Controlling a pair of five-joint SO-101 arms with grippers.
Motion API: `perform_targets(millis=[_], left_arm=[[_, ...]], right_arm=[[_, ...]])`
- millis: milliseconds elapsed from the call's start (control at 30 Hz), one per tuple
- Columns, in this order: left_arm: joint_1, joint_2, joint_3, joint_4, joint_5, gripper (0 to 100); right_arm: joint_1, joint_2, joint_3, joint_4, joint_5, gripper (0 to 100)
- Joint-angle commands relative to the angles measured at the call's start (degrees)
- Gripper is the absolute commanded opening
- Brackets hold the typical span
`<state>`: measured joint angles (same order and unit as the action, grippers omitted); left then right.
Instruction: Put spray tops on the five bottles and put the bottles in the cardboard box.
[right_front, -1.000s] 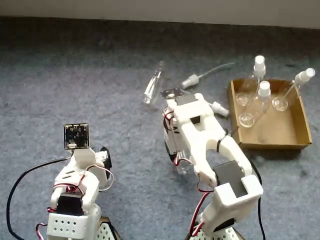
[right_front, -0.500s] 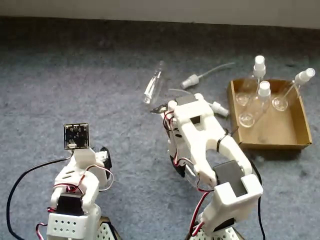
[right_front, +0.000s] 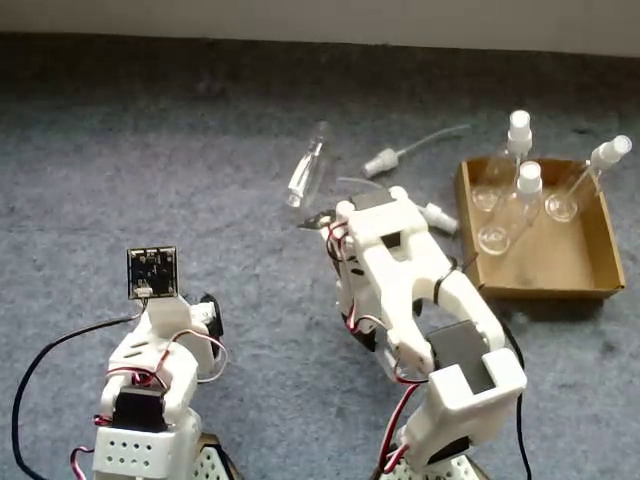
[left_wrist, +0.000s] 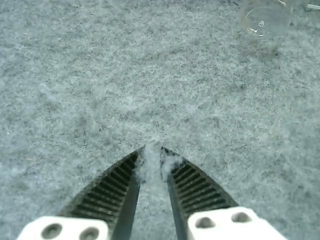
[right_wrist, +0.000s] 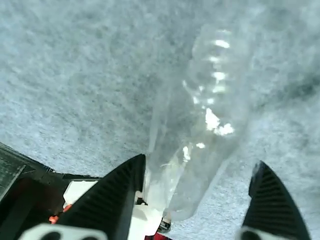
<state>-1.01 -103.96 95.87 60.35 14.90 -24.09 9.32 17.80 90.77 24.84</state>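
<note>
One cardboard box (right_front: 560, 258) on grey carpet (right_front: 150, 150), pale strip (right_front: 300, 15) behind

Bottle (right_wrist: 210, 110) blurred (outline unclear), neck indistinct

- Grey short-pile carpet (right_front: 150, 150) covers whole work area.
- Pale wall strip (right_front: 300, 20) at far edge; carpet darker, shadowed just below it.

The tabletop (right_front: 120, 150) is mottled grey, the cardboard box (right_front: 603, 240) tan-brown, the bottles (right_front: 306, 172) clear with white spray tops (right_front: 528, 177), the arms (right_front: 420, 290) white with red wires (right_front: 400, 410), and the left claw (left_wrist: 151, 165) and right claw (right_wrist: 200, 161) black, the left one's inner faces ribbed.
</note>
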Motion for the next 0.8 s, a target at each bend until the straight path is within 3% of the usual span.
perform_targets(millis=[0,367,533,667,767], left_arm=[[1.10,-0.22,1.27,-1.05,0.09,1],[1.19,-0.22,1.27,-1.05,0.09,1],[1.01,-0.22,1.27,-1.05,0.09,1],[1.10,-0.22,1.27,-1.05,0.09,1],[1.10,-0.22,1.27,-1.05,0.09,1]], right_arm=[[0.40,-1.27,-1.01,-1.10,0.62,31.0],[0.40,-1.19,-1.01,-11.56,0.09,31.0],[0.31,-1.63,-1.01,-9.10,0.09,31.0],[0.66,-1.63,-1.63,-6.55,-6.15,32.9],[0.31,-1.27,-1.63,-10.15,-7.03,36.9]])
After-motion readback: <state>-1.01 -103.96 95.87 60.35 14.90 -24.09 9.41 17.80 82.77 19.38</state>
